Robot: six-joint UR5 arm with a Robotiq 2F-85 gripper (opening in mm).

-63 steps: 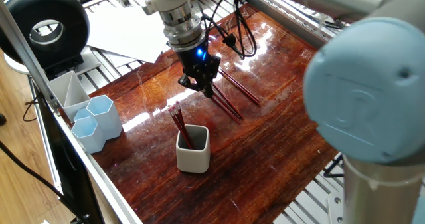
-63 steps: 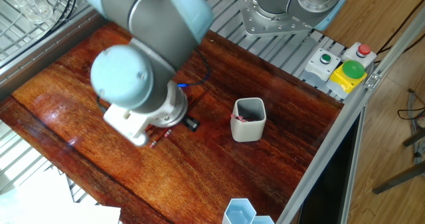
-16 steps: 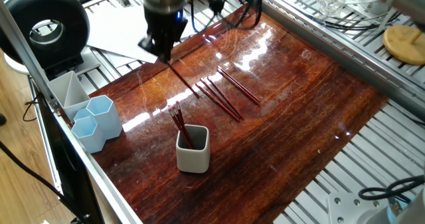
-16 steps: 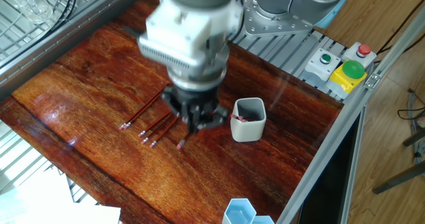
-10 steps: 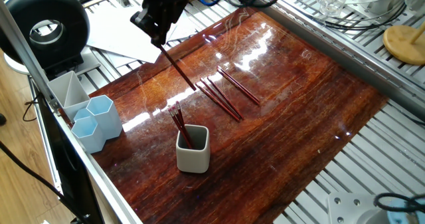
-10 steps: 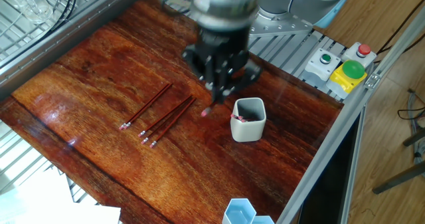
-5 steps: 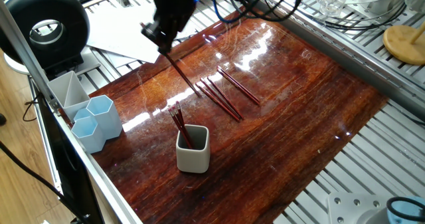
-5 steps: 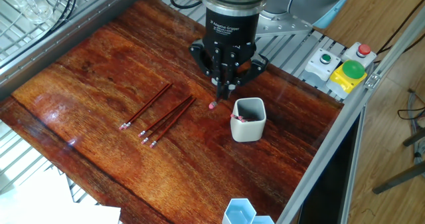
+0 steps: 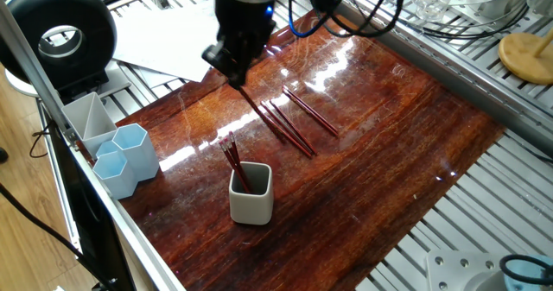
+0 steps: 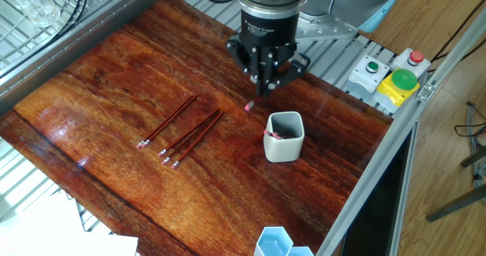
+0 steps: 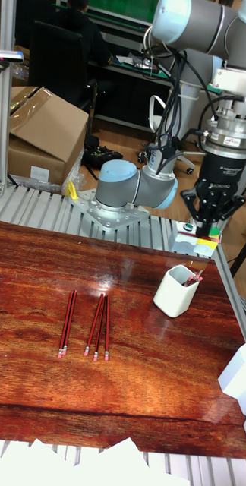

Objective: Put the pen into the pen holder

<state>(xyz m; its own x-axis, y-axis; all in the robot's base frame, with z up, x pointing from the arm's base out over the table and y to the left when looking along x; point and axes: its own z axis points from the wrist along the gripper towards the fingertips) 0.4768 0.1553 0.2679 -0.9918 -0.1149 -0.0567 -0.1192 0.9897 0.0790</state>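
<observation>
1. Pen (image 9: 252, 102), a slim dark red stick with a pinkish tip, hangs roughly level in the air, pinched between the fingers of the gripper (image 9: 234, 75), tip pointing sideways above the wood.
2. Seen from the other fixed camera, the gripper (image 10: 263, 85) hovers over the table (image 10: 91, 81) just beside the pen holder (image 10: 284, 137), and the pen's pink tip (image 10: 249, 104) sits up and to the left of the cup's rim.
3. The off-white holder (image 9: 251, 192) stands upright near the table's front edge and already contains several red pens (image 9: 233, 164) leaning against its wall.
4. Five more red pens (image 10: 182, 131) lie flat on the wood, well apart from the holder; two lie close together and the other three a little off.
5. In the tall view the gripper (image 11: 212, 225) hangs above and slightly right of the holder (image 11: 175, 291).
6. Pale blue hexagonal cups (image 9: 126, 158) stand at the table's corner, beside a grey tray (image 9: 86, 118).
</observation>
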